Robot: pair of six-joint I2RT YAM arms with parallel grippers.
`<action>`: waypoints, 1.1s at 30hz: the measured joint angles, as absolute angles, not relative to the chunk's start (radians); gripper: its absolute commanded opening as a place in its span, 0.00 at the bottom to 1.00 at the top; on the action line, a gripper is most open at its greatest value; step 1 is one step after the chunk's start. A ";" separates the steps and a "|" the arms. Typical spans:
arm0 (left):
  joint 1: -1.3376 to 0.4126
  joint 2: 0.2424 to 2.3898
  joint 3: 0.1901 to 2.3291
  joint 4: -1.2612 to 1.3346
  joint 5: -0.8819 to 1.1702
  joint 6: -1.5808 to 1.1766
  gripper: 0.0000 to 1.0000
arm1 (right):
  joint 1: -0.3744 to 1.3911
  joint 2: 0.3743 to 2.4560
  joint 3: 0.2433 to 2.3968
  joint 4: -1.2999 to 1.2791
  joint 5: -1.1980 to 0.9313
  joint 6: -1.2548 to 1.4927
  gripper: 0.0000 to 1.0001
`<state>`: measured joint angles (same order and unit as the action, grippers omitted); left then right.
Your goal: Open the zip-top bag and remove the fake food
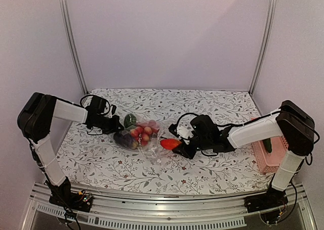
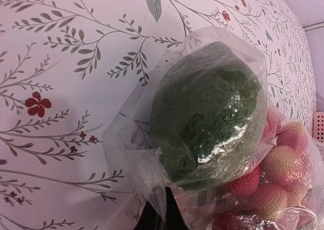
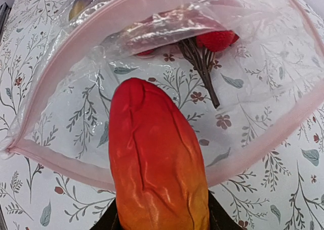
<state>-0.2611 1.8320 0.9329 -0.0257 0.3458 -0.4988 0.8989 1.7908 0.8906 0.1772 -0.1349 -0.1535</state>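
Note:
The clear zip-top bag (image 1: 147, 139) lies mid-table with its pink-rimmed mouth (image 3: 66, 63) gaping toward my right arm. Inside it are fake food pieces: a dark green one (image 2: 207, 113), red round ones (image 2: 278, 164) and a dark purple one (image 1: 123, 138). My left gripper (image 1: 117, 125) is shut on a fold of the bag's plastic (image 2: 152, 189) at its far-left end, beside the green piece. A long red-orange fake food piece (image 3: 157, 159) sits across the lower rim of the bag's mouth, with my right gripper (image 3: 162, 222) shut on it.
A pink mesh basket (image 1: 268, 159) stands at the table's right edge behind my right arm, with a green item (image 1: 267, 145) in it. White walls and metal posts enclose the back and sides of the flowered tablecloth (image 1: 167, 101).

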 measured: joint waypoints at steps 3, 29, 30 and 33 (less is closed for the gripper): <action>-0.255 1.832 0.932 -0.019 0.346 -0.503 0.00 | 0.862 1.720 0.858 0.154 -0.126 -0.120 0.32; -0.247 1.851 0.931 0.035 0.367 -0.523 0.00 | 0.239 1.061 0.653 -0.258 0.179 0.374 0.23; -0.247 1.852 0.931 0.037 0.369 -0.524 0.00 | 0.224 1.054 0.649 -0.278 0.191 0.394 0.24; -0.247 1.853 0.931 0.041 0.374 -0.525 0.00 | 0.169 1.037 0.637 -0.316 0.219 0.441 0.26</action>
<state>-0.2466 1.8534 0.9314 0.0410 0.3744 -0.5255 0.1692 1.0374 0.6373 -0.3164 0.2188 0.4408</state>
